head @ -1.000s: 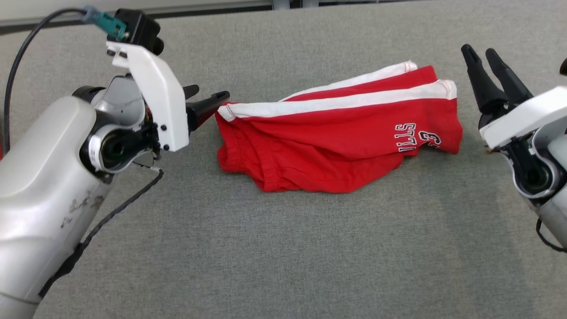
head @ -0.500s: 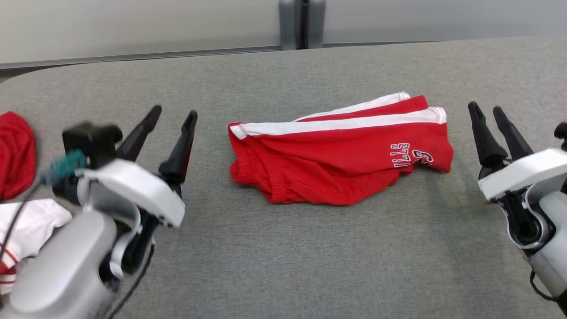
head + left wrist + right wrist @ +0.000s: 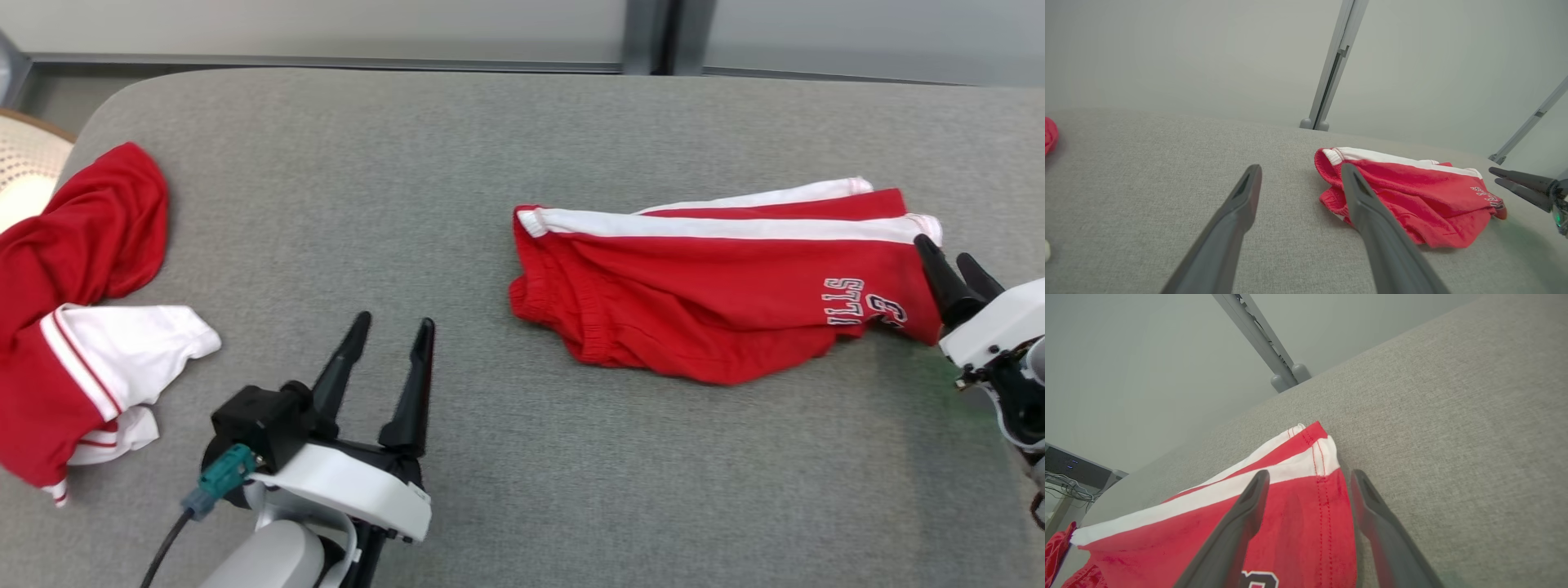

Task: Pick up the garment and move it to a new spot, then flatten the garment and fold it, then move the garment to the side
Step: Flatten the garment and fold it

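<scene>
The left gripper sits at the lower left of the head view, fingers spread wide and holding nothing. The right gripper is at the right edge, fingers apart, tips at the right hem of the shorts. The right wrist view makes this plainer: one finger lies over red cloth, the other over bare table, with the hem corner between them. Whether they touch it cannot be told. The left wrist view shows the waistband end, well beyond the left fingertips. The head view adds a red-and-white pile at the left edge. The table's far edge runs along the top, rounding at upper left. Bare cloth fills the lower frame.
</scene>
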